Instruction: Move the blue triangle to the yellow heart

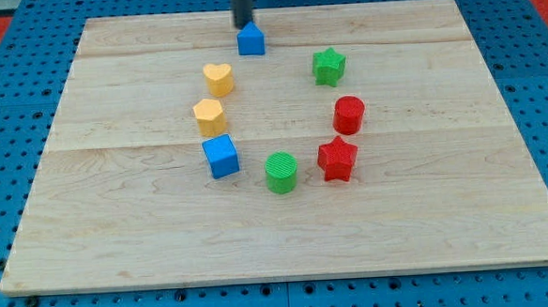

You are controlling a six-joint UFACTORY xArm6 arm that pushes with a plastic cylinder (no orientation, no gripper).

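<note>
The blue triangle [251,39] lies near the view's top, at the middle of the wooden board [118,227]. My tip [243,24] stands just above and slightly left of it, touching or nearly touching its top edge. The yellow heart [218,78] lies below and left of the blue triangle, a short gap apart.
A yellow hexagon-like block [209,115] sits below the heart, a blue cube [221,155] below that. A green cylinder [281,172], red star [337,159], red cylinder [349,114] and green star [328,66] complete the ring. Blue pegboard [8,92] surrounds the board.
</note>
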